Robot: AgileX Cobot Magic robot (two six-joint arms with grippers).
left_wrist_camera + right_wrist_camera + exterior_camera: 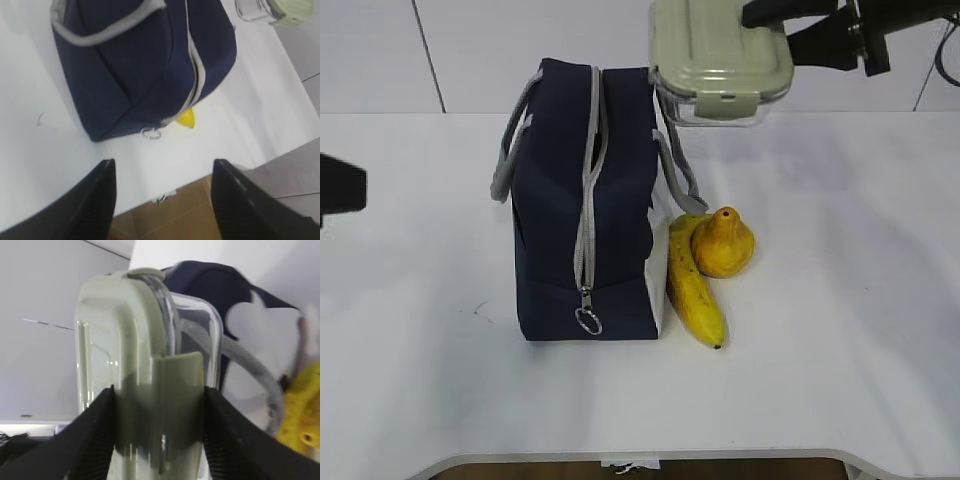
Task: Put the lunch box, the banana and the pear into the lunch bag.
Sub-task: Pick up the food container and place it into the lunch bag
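Observation:
The navy lunch bag (585, 230) stands mid-table, its grey zipper running over the top to a ring pull (588, 320) low on the front. The banana (692, 290) and the pear (723, 242) lie against the bag's right side. My right gripper (775, 30) is shut on the lunch box (720, 60) and holds it in the air above the bag's right rear corner. In the right wrist view the fingers (95, 435) clamp the sage-green lid and clear body (150, 365). My left gripper (162, 172) is open and empty, in front of the bag (145, 65).
The white table (840, 350) has its front edge close below the left gripper, with brown floor (200, 215) beyond it. The bag's grey handles (510, 150) hang to both sides. A white wall stands behind the table.

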